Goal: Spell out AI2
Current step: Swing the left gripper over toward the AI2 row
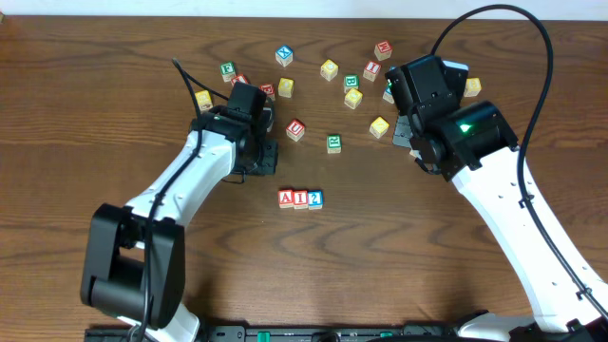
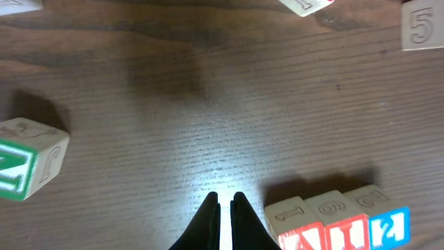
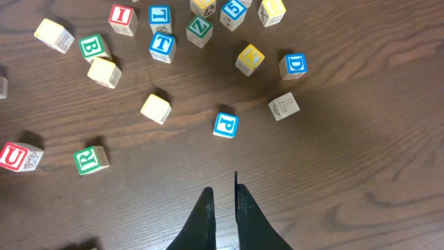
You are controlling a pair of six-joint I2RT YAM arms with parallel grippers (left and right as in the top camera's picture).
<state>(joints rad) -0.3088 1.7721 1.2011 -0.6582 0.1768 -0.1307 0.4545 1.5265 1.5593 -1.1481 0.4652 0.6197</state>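
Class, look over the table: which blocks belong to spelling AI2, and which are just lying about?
Belong to the job: red A cube, red I cube, blue 2 cube, standing in a row.
Just lying about: red U cube, green R cube, blue P cube, blue T cube, blue D cube.

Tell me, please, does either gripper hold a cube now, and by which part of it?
Nothing is held. The left gripper and the right gripper are both shut, and no cube is between the jaws of either.
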